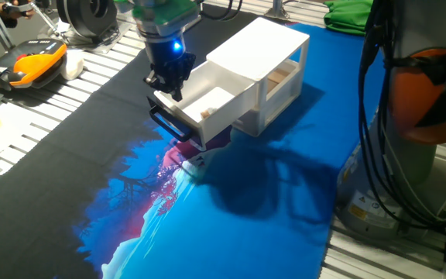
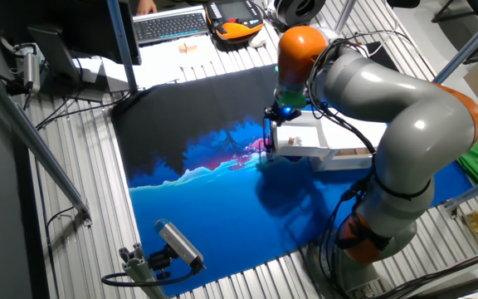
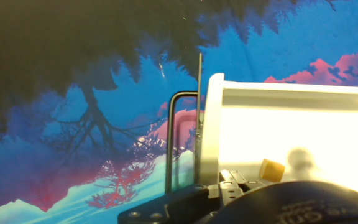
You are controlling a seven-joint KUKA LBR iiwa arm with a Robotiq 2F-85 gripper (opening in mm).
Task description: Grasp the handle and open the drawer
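The white drawer (image 1: 211, 105) stands pulled out of the white cabinet (image 1: 258, 46) towards the front left. The black bar handle (image 1: 170, 124) runs along the drawer front. My gripper (image 1: 169, 89) hovers just above the drawer's front edge. Its fingers are shut and hold nothing. In the hand view the handle (image 3: 168, 143) stands upright left of the drawer front (image 3: 211, 130), with my gripper (image 3: 232, 183) at the bottom. A small wooden block (image 3: 271, 169) lies inside the drawer. In the other fixed view my gripper (image 2: 274, 124) is over the drawer (image 2: 299, 137).
A blue and black printed mat (image 1: 246, 201) covers the table. An orange and black device (image 1: 29, 62) and a white object lie at the far left. A green cloth (image 1: 347, 15) is behind. The arm's base (image 1: 409, 116) stands on the right. A keyboard (image 2: 168, 25) is at the far edge.
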